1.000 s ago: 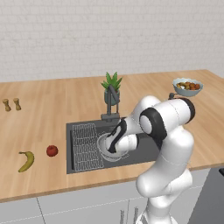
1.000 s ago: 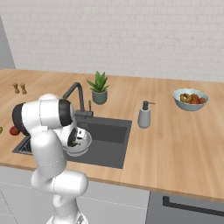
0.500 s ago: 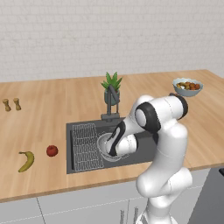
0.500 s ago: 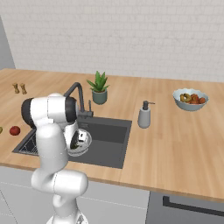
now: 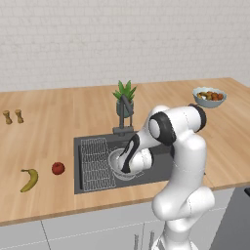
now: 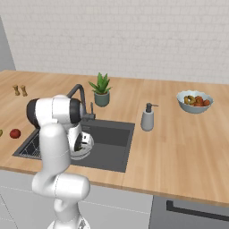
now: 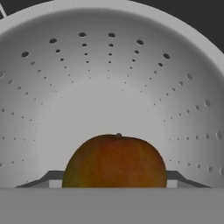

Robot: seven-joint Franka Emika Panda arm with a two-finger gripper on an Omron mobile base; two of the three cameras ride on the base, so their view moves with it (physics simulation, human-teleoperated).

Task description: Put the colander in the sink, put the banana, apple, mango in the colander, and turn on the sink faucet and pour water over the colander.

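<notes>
The silver-grey perforated colander (image 5: pixel 115 165) (image 6: pixel 86 154) (image 7: pixel 112 74) sits in the dark sink (image 5: pixel 78 168) (image 6: pixel 112 143), beside the wire rack. My gripper (image 5: pixel 128 162) (image 6: pixel 80 145) (image 7: pixel 112 181) hangs just over its bowl, shut on the mango (image 7: pixel 114 161), an orange-red fruit with green patches. Both fingertips (image 7: pixel 49 179) flank it. On the counter left of the sink lie the red apple (image 5: pixel 58 168) (image 6: pixel 15 133) and the yellow banana (image 5: pixel 30 179). The dark faucet (image 5: pixel 125 108) (image 6: pixel 78 92) stands behind the basin; no stream comes from it.
A flat wire rack (image 5: pixel 95 163) fills the sink's left part. A potted plant (image 5: pixel 125 95) (image 6: pixel 101 89) stands behind the sink, a soap dispenser (image 6: pixel 147 118) to its right. A fruit bowl (image 5: pixel 209 96) (image 6: pixel 194 101) is at the far right, two shakers (image 5: pixel 13 116) far left.
The arm's elbow has swung slightly left and the hand has sunk a little toward the colander, still gripping the fruit. Nothing else has moved.
</notes>
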